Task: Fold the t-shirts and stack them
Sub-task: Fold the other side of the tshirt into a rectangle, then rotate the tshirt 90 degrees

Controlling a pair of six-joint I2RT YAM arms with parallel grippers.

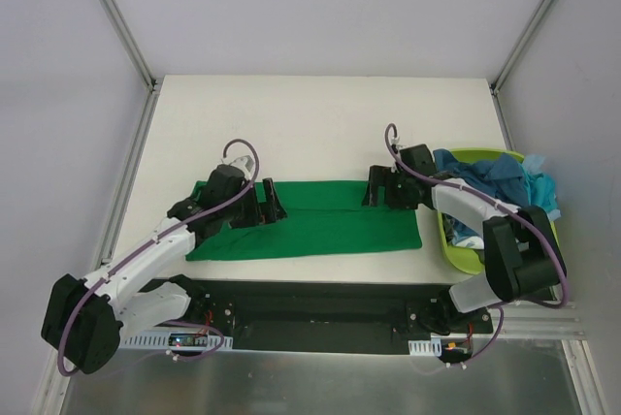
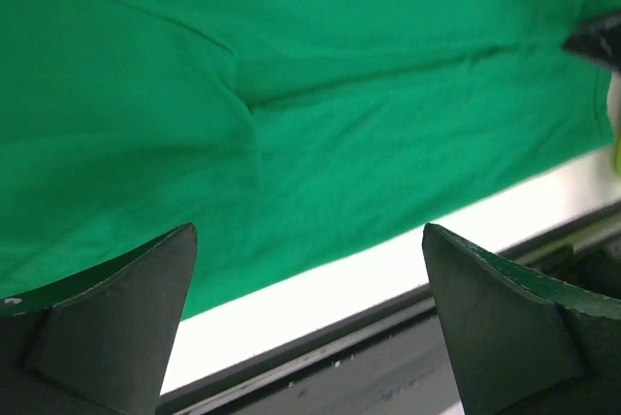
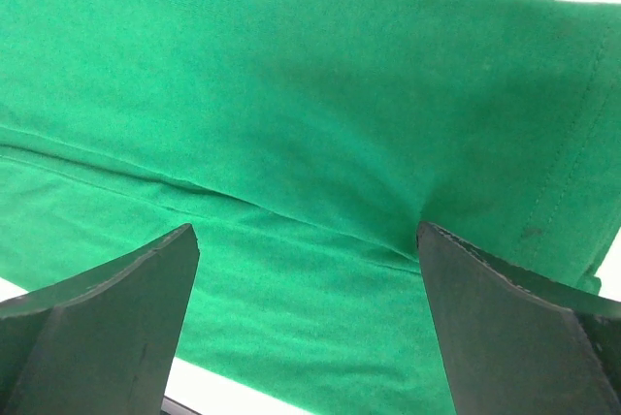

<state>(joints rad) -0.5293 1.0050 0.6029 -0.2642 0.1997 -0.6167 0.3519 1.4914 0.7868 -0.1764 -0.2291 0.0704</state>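
While green t-shirt (image 1: 320,226) lies flat, heaped basket (image 1: 466,258) beside it

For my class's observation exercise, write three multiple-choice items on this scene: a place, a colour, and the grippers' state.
1. Where is the basket? A) right side of the table B) far left corner C) between the arm bases
2. What colour is the t-shirt lying flat on the table? A) red B) bright green C) white
3. How are the left gripper and right gripper? A) both shut on cloth B) one shut C) both open

Answers: 1 A, it sits at the right edge in the top view; 2 B, green in every view; 3 C, each wrist view shows the jaws apart, gripping nothing.
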